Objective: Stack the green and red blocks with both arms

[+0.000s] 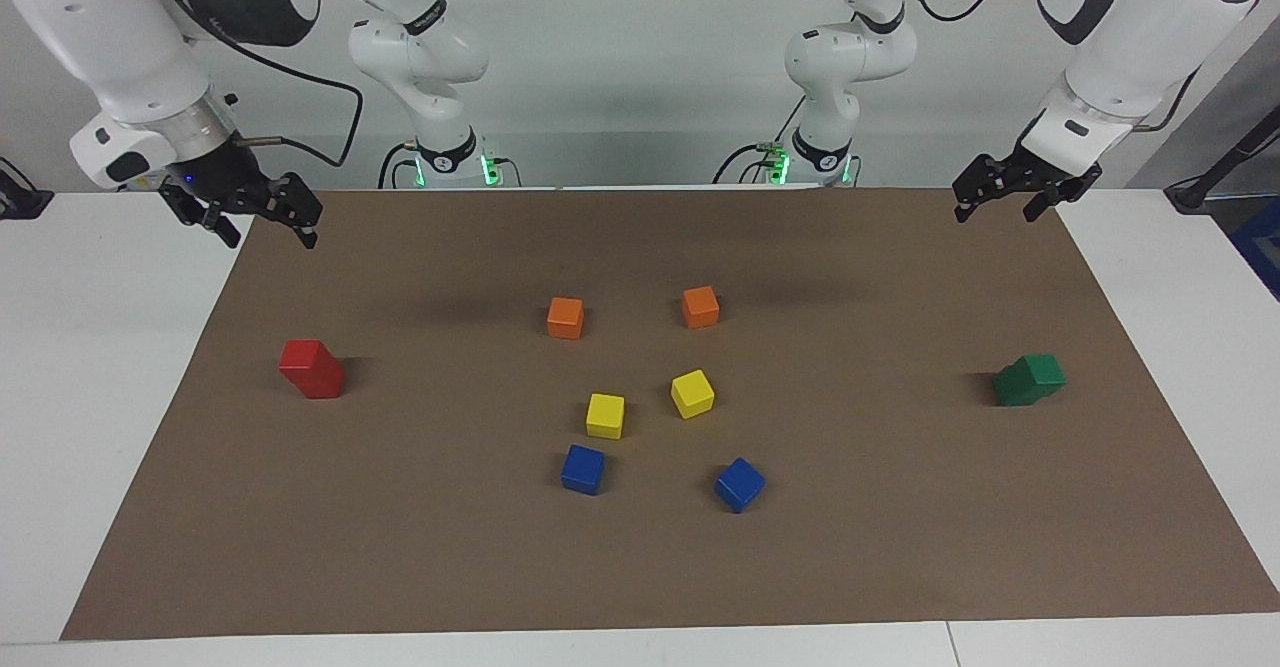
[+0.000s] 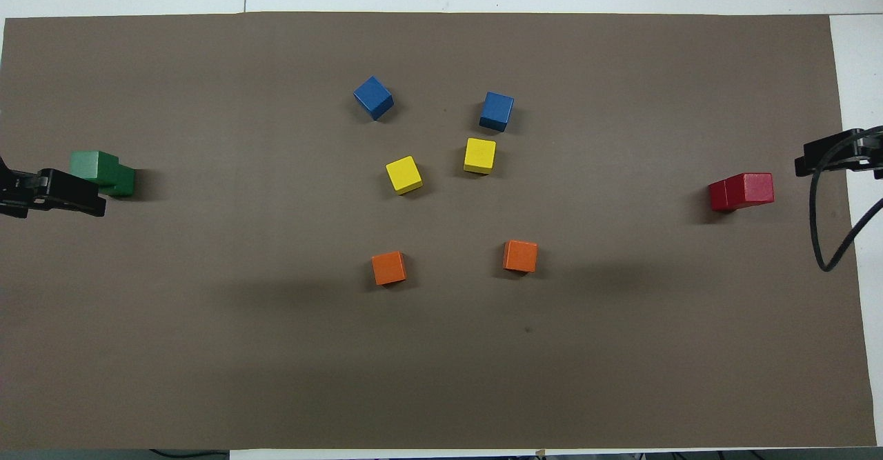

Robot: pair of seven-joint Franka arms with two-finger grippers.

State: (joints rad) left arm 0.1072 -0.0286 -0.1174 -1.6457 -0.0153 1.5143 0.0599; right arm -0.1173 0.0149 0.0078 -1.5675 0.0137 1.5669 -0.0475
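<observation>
A robotics lab: 2 white arms [image 1: 1110,57] at a matted table [image 1: 1180,277].

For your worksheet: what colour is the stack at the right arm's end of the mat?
Red, clearest in the facing view.

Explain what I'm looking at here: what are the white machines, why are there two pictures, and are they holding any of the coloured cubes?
These are two robot arms at a table covered by a brown mat. One picture faces the robots; the other looks down from above their own end, so the sides swap. The left gripper and the right gripper both hang in the air, fingers open, holding nothing. A red stack of two cubes stands toward the right arm's end, a green stack toward the left arm's end. Between them lie two orange cubes, two yellow cubes and two blue cubes, each apart.
</observation>
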